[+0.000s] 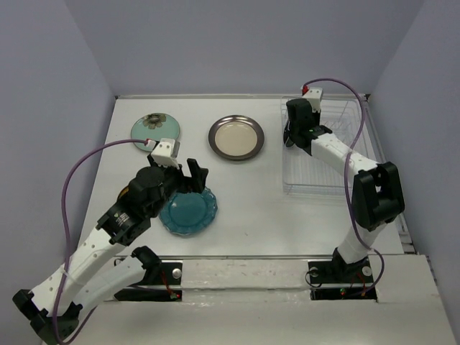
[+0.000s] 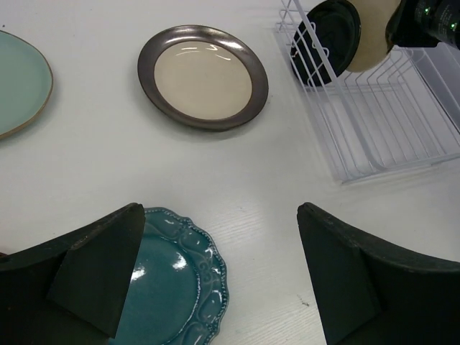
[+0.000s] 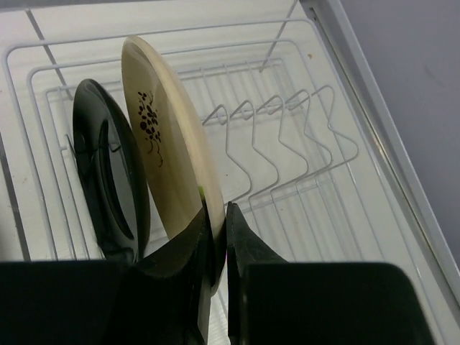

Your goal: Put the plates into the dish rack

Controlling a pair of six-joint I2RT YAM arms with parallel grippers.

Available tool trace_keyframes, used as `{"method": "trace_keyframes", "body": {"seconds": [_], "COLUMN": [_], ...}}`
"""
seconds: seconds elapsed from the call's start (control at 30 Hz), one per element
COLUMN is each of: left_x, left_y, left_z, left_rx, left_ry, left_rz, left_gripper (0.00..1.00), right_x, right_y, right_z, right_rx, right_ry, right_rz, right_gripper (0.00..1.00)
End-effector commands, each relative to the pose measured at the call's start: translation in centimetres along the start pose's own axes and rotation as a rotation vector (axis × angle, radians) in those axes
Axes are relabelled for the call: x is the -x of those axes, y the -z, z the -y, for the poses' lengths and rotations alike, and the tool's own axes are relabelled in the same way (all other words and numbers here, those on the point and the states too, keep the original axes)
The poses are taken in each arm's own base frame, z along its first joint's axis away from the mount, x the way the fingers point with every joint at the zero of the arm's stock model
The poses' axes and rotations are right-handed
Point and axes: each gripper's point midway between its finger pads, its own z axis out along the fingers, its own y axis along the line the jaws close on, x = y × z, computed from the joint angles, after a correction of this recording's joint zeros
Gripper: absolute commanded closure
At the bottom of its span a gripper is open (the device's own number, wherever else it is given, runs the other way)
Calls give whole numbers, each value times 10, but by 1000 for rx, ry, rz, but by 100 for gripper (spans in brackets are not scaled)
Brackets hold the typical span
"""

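Note:
The white wire dish rack (image 1: pixel 323 169) (image 3: pixel 302 144) stands at the right. A glossy black plate (image 3: pixel 108 180) (image 2: pixel 327 43) is on edge in it. Just beside that plate, my right gripper (image 3: pixel 219 215) (image 1: pixel 293 136) is shut on the rim of a cream plate (image 3: pixel 169 144) (image 2: pixel 370 43), holding it upright over the rack's wires. On the table lie a scalloped teal plate (image 1: pixel 188 210) (image 2: pixel 176 287), a silver-rimmed cream plate (image 1: pixel 236 137) (image 2: pixel 203 75) and a mint plate (image 1: pixel 154 130) (image 2: pixel 18 83). My left gripper (image 1: pixel 188 181) (image 2: pixel 219 273) hangs open over the teal plate's right rim.
The rack's slots (image 3: pixel 287 122) to the right of the cream plate hold nothing. The rack sits close to the table's right edge (image 1: pixel 374 144). A purple cable (image 1: pixel 79 172) loops off the left arm. The grey walls close in the back and sides.

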Motion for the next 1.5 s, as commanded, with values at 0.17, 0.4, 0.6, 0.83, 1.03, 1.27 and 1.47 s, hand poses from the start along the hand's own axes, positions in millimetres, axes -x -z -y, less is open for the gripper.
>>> {"method": "trace_keyframes", "body": {"seconds": [0.17,0.4,0.6,0.83,1.03,1.27,1.47], "left_x": [4,3,6,7,7,7,7], "left_y": [-4,-7,-9,-11,-12,-12,-12], "left_z": [-1,-3,-7,-15,-20,-23,-20], "left_rx": [-3,1,10,40,60,72,57], "left_ry": [-12,-10,4,19,27,30,31], "left_rz": [20,11,21,25,27,29,27], "left_gripper": [1,1,1,1,1,1,1], "right_x": [24,62,85,54,0,-82,-144], "right_y": [3,35,92,186,267,294,315], "right_z": [1,19,-14,-118,-199,-249,-265], "right_rx": [-5,80,492,1089,1367,1499,1561], "right_ry": [-104,-170,-288,-261,-168,-169,-194], "right_rz": [31,96,109,-39,-163,-388,-580], "right_gripper": [55,43,57,75,63,30,28]}}
